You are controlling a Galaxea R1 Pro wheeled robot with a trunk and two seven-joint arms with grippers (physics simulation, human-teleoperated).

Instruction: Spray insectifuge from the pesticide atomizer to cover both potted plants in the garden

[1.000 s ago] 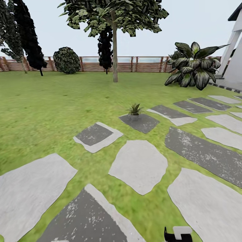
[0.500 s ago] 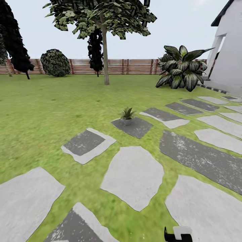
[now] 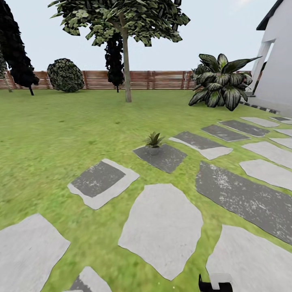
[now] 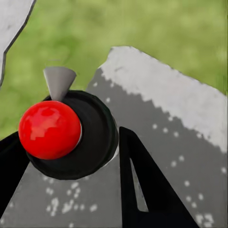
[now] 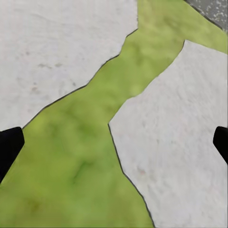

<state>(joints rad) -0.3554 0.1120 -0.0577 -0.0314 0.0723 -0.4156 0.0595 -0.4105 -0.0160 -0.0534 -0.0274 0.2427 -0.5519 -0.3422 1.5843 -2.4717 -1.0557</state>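
Left end effector (image 4: 71, 156) grips a half-hidden red-knobbed black object; right end effector (image 5: 114, 142) gapes wide; small potted plant (image 3: 154, 142) far ahead.

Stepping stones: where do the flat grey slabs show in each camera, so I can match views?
Head view: flat grey stepping stones cross the lower lawn, the nearest pale one centre-bottom.
Left wrist view: a dark speckled, pale-edged stone lies beyond the fingers.
Right wrist view: two pale stones flank a grass strip.
Shared landmark: the green lawn.
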